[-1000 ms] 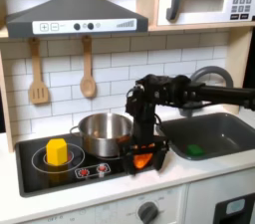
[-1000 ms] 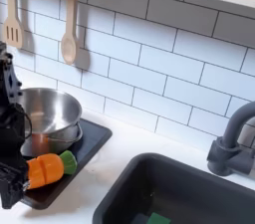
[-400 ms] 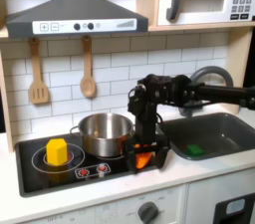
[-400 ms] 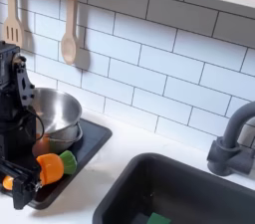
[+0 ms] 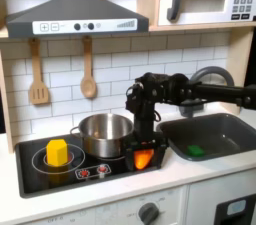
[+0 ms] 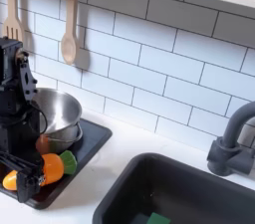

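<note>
Stovetop: carrot (image 6: 40,170) within gripper (image 6: 27,176) jaws.

pot (image 5: 104,132): shiny metal | carrot (image 6: 40,170): matt plastic | stovetop (image 6: 88,143): glossy black

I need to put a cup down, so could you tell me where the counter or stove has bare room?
Bare counter lies between the stove and the sink. The stove's front right corner is crowded: the gripper with the carrot, beside the pot. A yellow block sits on the left burner.
</note>
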